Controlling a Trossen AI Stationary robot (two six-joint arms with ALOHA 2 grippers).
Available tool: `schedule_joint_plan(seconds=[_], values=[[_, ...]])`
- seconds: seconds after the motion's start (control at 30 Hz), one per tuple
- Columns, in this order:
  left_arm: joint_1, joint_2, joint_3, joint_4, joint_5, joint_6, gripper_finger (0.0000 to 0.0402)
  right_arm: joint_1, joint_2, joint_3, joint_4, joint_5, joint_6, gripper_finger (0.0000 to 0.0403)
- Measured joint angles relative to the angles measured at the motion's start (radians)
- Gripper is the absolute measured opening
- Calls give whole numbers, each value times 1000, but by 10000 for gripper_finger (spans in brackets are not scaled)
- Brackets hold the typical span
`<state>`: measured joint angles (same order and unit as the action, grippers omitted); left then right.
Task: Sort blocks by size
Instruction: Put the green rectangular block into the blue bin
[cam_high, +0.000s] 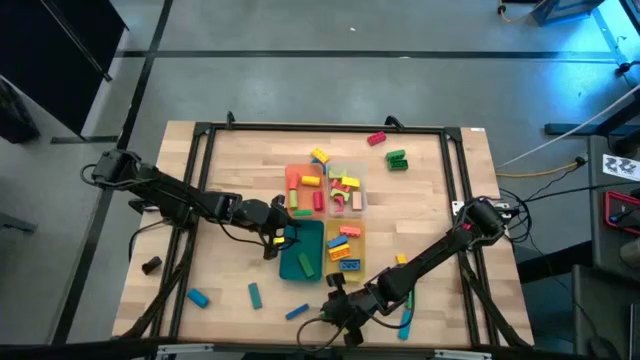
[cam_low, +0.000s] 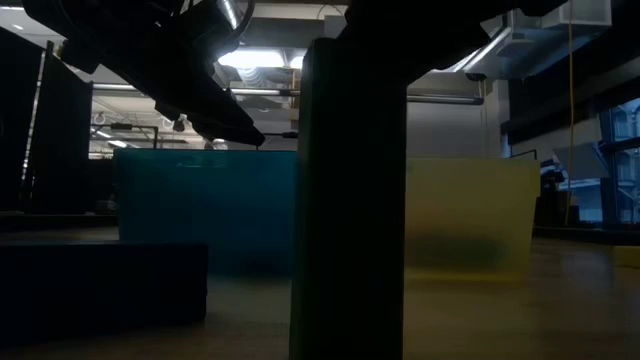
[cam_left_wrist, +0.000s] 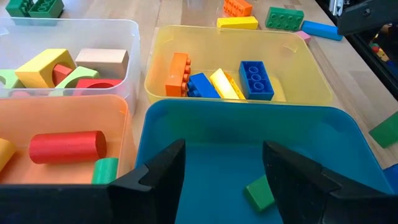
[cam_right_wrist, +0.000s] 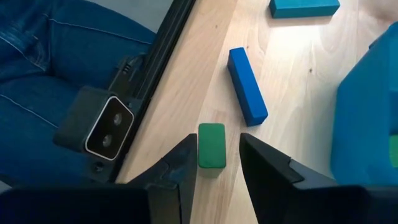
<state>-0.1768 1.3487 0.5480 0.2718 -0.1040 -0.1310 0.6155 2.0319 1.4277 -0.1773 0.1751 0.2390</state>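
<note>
While the sorting is only partly done, the right gripper sits low at the table's near edge, its fingers partly apart with a small green block standing between them; whether they press it or merely bracket it cannot be told. Just beyond lies a long blue bar, loose on the wood, and a teal block farther off. More strays show from above: blue pieces along the near side of the table, a yellow one beside the right arm.

At mid-table the left gripper hangs over the teal tray with its fingers about half open and nothing held; a green block lies on that tray's floor. Beyond it, the yellow tray holds orange, blue and yellow bricks, the orange tray a red cylinder, and the clear tray chunkier pieces.

Farthest away, a red brick and a green one wait unsorted. By this evidence roughly half the job remains.
</note>
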Motion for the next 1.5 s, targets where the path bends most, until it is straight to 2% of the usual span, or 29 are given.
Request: schedule_joint_plan(seconds=[0.77,1.0,1.17,1.3,1.5], values=[[0,0,0,-1,0,-3,198,0,23,0,1,14,-4,121],[0,0,0,0,0,-3,198,-4,23,0,5,18,-8,61],[0,-5,0,-2,0,-2,198,-22,22,0,26,37,-26,61],[0,-46,0,-20,1,8,198,-61,0,0,34,51,-116,61],[0,-194,1,-189,2,30,198,-134,-67,0,52,-5,-257,73]])
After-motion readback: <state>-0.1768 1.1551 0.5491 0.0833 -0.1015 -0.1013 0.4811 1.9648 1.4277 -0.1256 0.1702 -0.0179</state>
